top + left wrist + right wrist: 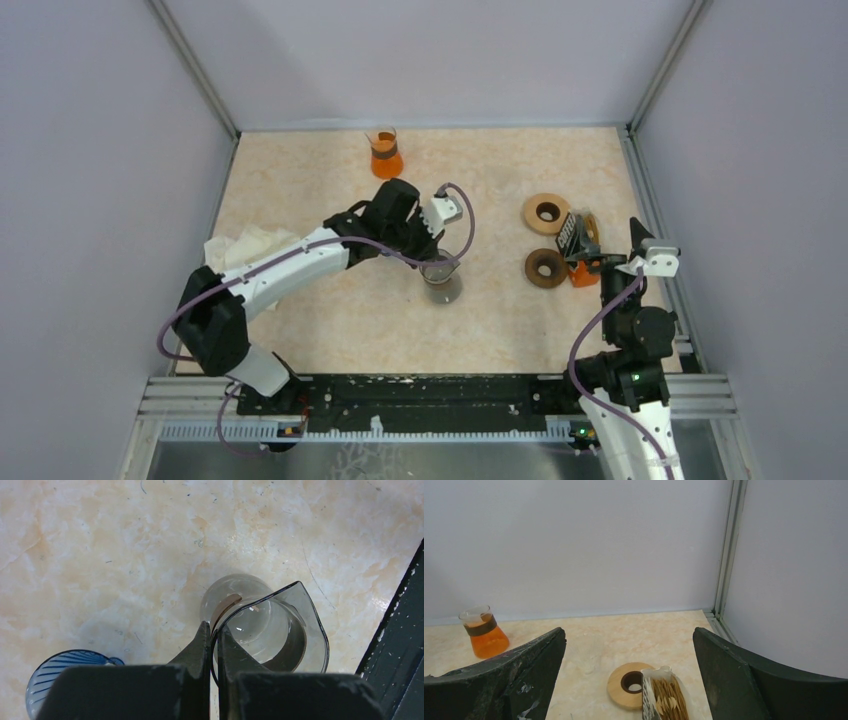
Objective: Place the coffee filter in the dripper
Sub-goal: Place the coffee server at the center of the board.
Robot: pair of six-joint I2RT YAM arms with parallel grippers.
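The dripper (280, 630), a smoky clear vessel with a pointed lip, stands on the marble top; in the top view the dripper (441, 284) is mid-table. My left gripper (214, 630) is shut on its near rim, one finger inside and one outside the wall. The coffee filters (670, 700) are brown papers packed in an open bag (574, 233) at the right. My right gripper (628, 632) is open wide, hovering just in front of and above that bag, with nothing between its fingers.
An orange-filled glass flask (385, 155) stands at the back. Two wooden rings (546, 213) (546, 268) lie to the left of the filter bag. A crumpled white cloth (245, 245) lies at the left. A blue ribbed glass piece (65, 672) sits beside my left gripper. The black rail (400, 645) borders the near edge.
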